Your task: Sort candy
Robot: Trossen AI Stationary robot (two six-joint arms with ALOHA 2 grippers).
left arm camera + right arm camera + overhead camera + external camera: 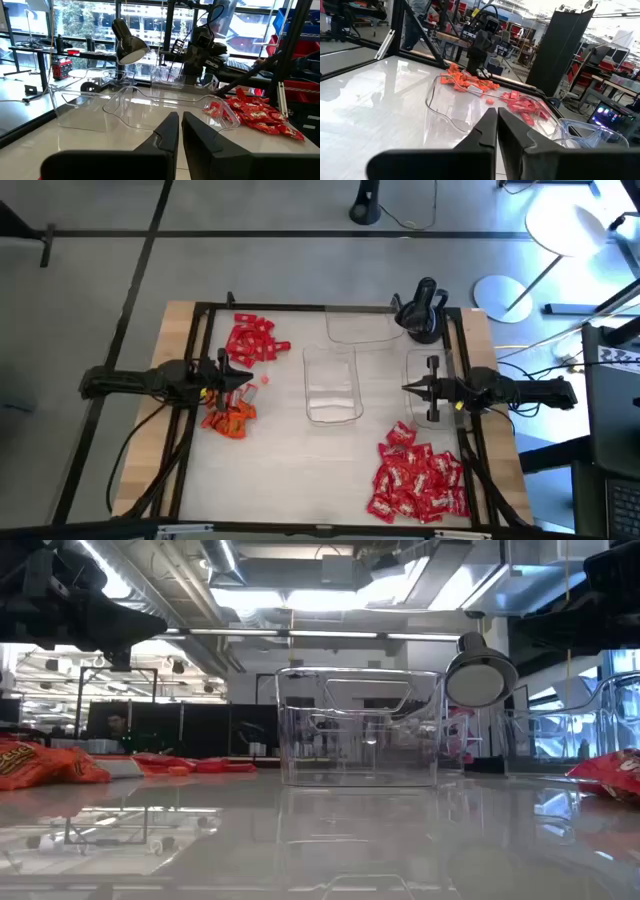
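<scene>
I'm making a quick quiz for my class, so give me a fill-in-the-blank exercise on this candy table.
1. Both the left gripper and the right gripper are ____.
2. The middle clear tray holds ____ candy.
3. The red-and-white candy pile lies on the robot's ____ side.
4. The orange candy pile lies near the ____ arm.

Missing words: shut; no; right; left

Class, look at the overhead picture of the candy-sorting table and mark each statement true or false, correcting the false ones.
1. The middle clear tray already holds candy. False: it is empty.
2. The biggest pile of red-and-white candy lies near the right arm's side. True.
3. The left claw is wide open. False: it is shut, holding nothing.
4. The orange candy lies near the left arm. True.
5. The right claw grips a sweet. False: it is shut and empty.
</scene>
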